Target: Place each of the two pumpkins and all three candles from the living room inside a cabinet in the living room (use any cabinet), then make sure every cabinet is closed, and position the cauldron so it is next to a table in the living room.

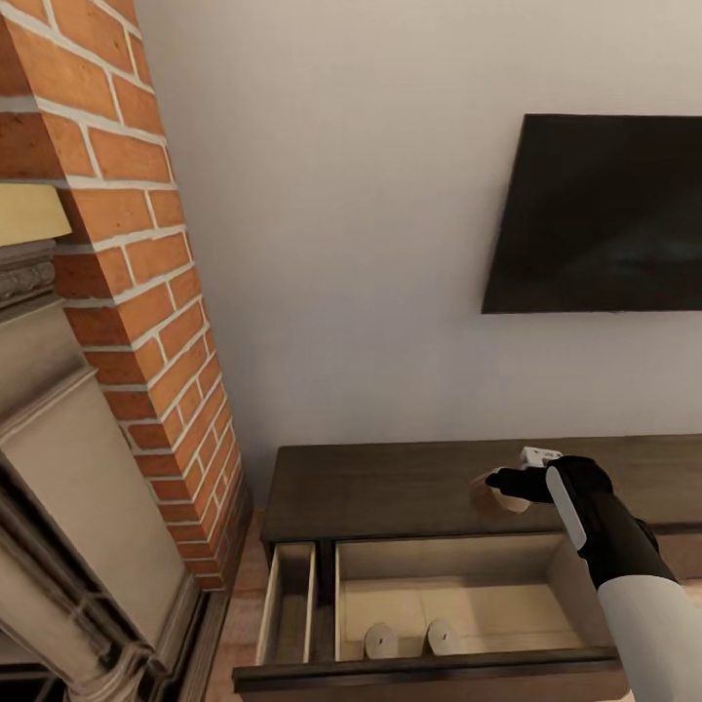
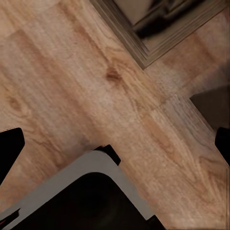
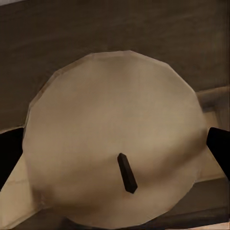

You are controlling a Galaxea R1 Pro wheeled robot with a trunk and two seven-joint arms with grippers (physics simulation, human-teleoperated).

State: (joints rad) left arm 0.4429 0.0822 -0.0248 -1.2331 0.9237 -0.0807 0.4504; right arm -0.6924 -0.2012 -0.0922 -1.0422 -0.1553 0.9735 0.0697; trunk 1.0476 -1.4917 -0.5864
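Step in hand: judged to be carrying candle number 3 (image 1: pixel 495 492) to the open drawer (image 1: pixel 448 595) of the cabinet (image 1: pixel 390 487).
Right gripper (image 1: pixel 502 485): lower right of centre in the head view, closed around the candle; in the right wrist view the candle's (image 3: pixel 112 148) round wick end sits between the 2 dark fingertips (image 3: pixel 10 153).
Candle position: over the cabinet's dark top, just behind the drawer's rear edge, so not yet above the pale interior.
Already stowed: 2 candles (image 1: pixel 381 641) lie side by side near the drawer's front, low centre of the head view.
Narrow drawer (image 1: pixel 286 609): open too, left of the wide one.
Left gripper (image 2: pixel 115 148): aimed at the wood floor (image 2: pixel 72 72); fingertips at opposite frame edges, so spread apart and holding nothing.
Doing it well: bring the candle forward and down into the bare middle of the drawer, away from the 2 candles, and release low so it cannot roll or bounce out.
Risk: clipping the drawer's rear wall on the way down.
Remaining: both drawers need shutting.
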